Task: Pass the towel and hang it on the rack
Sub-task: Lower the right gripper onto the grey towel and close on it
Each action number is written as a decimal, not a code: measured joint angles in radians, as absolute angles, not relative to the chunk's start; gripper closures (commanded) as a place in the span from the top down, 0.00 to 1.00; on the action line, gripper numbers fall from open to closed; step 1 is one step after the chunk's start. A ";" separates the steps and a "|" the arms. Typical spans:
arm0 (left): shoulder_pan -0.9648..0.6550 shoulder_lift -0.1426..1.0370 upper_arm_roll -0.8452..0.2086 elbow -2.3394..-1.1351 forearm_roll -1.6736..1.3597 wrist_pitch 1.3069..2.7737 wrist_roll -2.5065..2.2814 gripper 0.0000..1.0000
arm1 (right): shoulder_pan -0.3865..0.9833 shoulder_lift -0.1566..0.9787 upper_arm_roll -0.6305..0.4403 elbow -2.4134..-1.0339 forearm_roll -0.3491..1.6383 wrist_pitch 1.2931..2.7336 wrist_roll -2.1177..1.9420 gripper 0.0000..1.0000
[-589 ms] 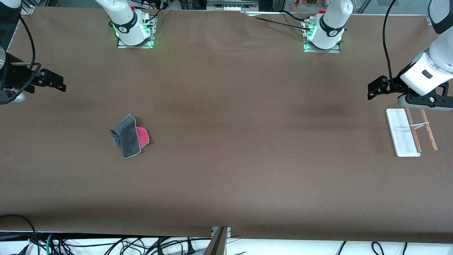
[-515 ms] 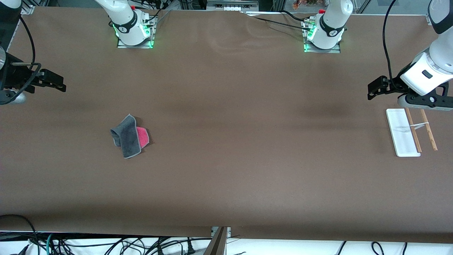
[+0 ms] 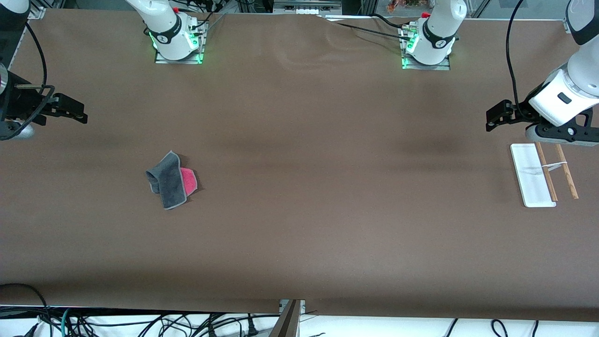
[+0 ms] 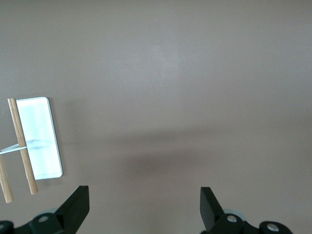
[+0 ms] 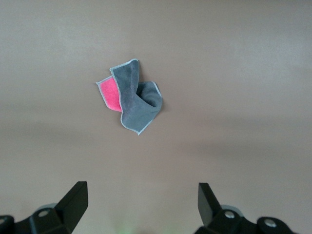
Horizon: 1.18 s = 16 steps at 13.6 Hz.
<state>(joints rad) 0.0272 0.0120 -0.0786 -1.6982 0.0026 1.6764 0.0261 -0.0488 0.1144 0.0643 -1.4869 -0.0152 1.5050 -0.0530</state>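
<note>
The towel (image 3: 171, 180) lies crumpled on the table toward the right arm's end, dark grey with a pink-red flap showing. It also shows in the right wrist view (image 5: 134, 100). The rack (image 3: 543, 174) has a white base and two wooden rods. It stands at the left arm's end and shows in the left wrist view (image 4: 34, 141). My right gripper (image 3: 80, 116) is open and empty, up in the air over the table's edge at the right arm's end, apart from the towel. My left gripper (image 3: 490, 120) is open and empty, over the table beside the rack.
The brown table cover (image 3: 304, 187) is bare between towel and rack. The two arm bases (image 3: 178, 40) (image 3: 428, 47) stand at the table's farthest edge from the front camera. Cables hang below the nearest edge.
The right gripper has shifted very slightly; the left arm, towel and rack have not moved.
</note>
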 measured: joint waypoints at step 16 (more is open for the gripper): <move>0.028 0.012 -0.078 -1.695 0.003 1.674 0.026 1.00 | 0.180 0.609 0.069 -1.489 -0.046 1.892 -0.041 1.00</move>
<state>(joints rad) 0.0278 0.0120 -0.0778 -1.6954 0.0026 1.6735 0.0261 0.1801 0.6088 0.0695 -1.4888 -0.0457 1.8916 -0.0409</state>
